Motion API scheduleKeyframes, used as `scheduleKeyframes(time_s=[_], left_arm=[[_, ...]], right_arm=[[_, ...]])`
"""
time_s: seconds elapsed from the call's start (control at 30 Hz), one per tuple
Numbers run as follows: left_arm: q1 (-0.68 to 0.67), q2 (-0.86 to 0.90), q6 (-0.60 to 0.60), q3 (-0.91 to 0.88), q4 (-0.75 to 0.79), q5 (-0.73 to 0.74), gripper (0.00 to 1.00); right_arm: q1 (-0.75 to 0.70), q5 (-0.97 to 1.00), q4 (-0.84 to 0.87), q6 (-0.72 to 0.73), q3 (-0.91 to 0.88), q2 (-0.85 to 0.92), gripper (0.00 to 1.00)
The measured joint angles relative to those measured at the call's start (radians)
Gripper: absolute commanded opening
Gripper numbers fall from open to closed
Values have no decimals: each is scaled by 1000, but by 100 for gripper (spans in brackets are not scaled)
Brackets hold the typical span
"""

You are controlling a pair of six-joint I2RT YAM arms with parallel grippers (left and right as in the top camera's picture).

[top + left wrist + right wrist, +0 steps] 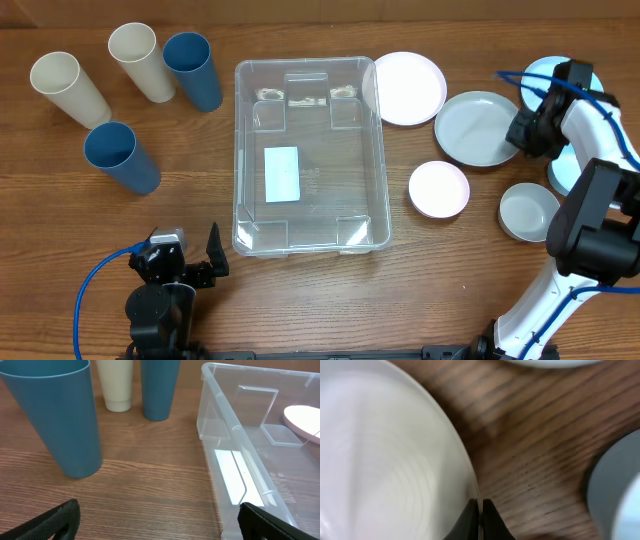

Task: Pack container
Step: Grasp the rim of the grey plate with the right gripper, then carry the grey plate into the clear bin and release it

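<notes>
Wood table (60, 300): container (310, 150) right of left gripper (157, 520)

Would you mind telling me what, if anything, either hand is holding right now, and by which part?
The right hand appears to pinch the grey plate by its rim; the left hand is open and holds nothing.

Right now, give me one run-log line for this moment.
right gripper: shut on grey plate rim | left gripper: open, near blue cup | container: empty
</notes>
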Motion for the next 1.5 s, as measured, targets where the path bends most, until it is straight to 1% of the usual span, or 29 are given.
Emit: scheduleKeyframes(time_s=[0.17,0.23,0.27,0.3,0.4,0.53,0.6,0.67,0.83,0.9,0.97,1.1,1.17,1.37,1.5], left_arm=[[0,0,0,0,0,0,100],[0,0,0,0,0,0,100],[0,0,0,0,0,0,100],[0,0,0,0,0,0,100],[0,0,0,0,0,0,100],[0,0,0,0,0,0,100],[0,0,0,0,0,0,100],[0,0,0,0,0,0,100],[0,0,0,0,0,0,100],[0,0,0,0,0,0,100],[0,0,0,0,0,0,100],[0,0,0,0,0,0,100],[0,0,0,0,0,0,100],[0,0,0,0,0,0,100],[0,0,0,0,0,0,100]], right_arm=[[0,6,-145,11,167,2,4],[0,9,-203,22,257,3,4],[0,9,-261,27,327,4,4],[0,9,-272,29,357,4,4],[1,-8,-385,30,491,6,4],[7,-178,-489,25,660,5,4],[31,-257,-524,6,712,-5,4],[84,-301,-566,-21,729,-31,4],[319,-340,-666,-102,735,-76,4],[422,-328,-689,-116,735,-76,4],[480,-288,-690,-123,723,-79,4],[576,-258,-678,-128,597,-83,4],[626,-251,-650,-129,499,-83,4],[766,-241,-555,-128,287,-84,4],[809,-238,-478,-128,205,-85,4]])
